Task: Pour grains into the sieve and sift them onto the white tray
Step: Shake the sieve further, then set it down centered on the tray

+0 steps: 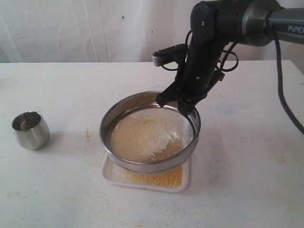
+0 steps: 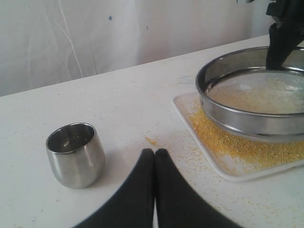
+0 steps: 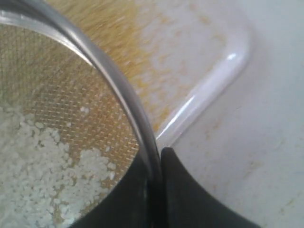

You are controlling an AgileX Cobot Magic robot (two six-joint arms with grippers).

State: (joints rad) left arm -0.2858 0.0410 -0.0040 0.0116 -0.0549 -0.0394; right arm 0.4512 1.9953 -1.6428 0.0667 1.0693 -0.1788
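Observation:
The round metal sieve (image 1: 149, 164) is held tilted just above the white tray (image 1: 110, 175), its far side raised. My right gripper (image 1: 183, 105) is shut on the sieve's far rim (image 3: 135, 118), one finger inside the mesh and one outside. Pale whitish grains (image 1: 149, 135) lie on the mesh (image 3: 71, 114). Yellow fine grains (image 1: 159, 178) cover the tray under the sieve (image 2: 251, 118), also seen on the tray (image 2: 223, 164) as a yellow spread (image 2: 247, 145). My left gripper (image 2: 155, 153) is shut and empty, well above the table with the steel cup (image 2: 76, 154) ahead of it.
The small steel cup (image 1: 30, 129) stands upright at the table's left. Scattered yellow grains (image 1: 89, 134) dot the table around the tray. The right arm (image 1: 209, 42) reaches in from the upper right, with a cable (image 1: 285, 99) hanging beside it.

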